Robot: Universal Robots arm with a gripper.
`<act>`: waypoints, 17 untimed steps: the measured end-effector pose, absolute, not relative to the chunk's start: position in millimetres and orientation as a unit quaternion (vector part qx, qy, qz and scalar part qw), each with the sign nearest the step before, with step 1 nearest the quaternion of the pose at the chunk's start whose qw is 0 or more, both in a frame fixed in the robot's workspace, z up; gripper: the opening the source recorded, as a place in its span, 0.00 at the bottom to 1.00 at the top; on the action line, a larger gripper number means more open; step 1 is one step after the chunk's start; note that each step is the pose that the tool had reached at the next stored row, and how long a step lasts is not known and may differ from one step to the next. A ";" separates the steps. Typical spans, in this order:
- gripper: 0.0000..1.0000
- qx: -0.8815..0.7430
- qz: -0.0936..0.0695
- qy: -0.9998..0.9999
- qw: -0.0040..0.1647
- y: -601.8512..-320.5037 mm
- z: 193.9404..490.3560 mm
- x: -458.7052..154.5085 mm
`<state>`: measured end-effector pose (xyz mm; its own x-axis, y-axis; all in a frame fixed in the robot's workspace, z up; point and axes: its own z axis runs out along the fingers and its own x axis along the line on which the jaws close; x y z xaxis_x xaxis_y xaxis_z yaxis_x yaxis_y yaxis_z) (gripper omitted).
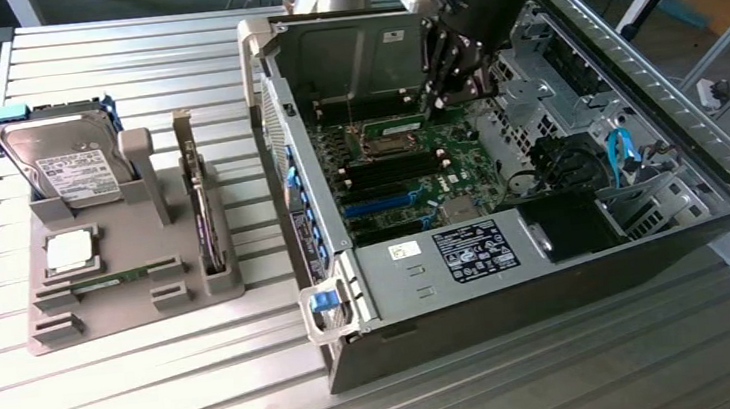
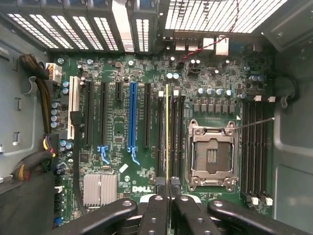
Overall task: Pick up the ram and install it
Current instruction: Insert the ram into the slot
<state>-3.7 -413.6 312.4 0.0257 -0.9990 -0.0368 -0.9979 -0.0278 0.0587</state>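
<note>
Right now I see the gripper (image 2: pixel 167 184) clamped on the ram (image 2: pixel 167 127), which it holds edge-on over the dark memory slots (image 2: pixel 181 132) just beside the empty CPU socket (image 2: pixel 213 154), inside the open computer case (image 1: pixel 675 84).

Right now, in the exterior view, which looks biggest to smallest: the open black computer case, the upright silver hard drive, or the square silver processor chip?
1. open black computer case
2. upright silver hard drive
3. square silver processor chip
Drive and chip share one grey holder, so nearness doesn't confuse them.
</note>
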 end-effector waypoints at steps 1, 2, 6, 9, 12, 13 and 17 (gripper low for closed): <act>0.12 0.716 -0.034 -0.697 0.008 -413.6 310.6 -3.7; 0.12 0.716 -0.033 -0.697 0.009 -413.6 307.2 -3.7; 0.12 0.716 -0.033 -0.697 0.009 -413.6 295.7 -3.7; 0.12 0.716 -0.032 -0.697 0.009 -413.6 290.0 -3.7; 0.12 0.716 -0.032 -0.697 0.010 -413.6 283.5 -3.8; 0.12 0.716 -0.032 -0.697 0.010 -413.6 281.8 -3.8; 0.12 0.716 -0.032 -0.697 0.010 -413.6 277.2 -4.0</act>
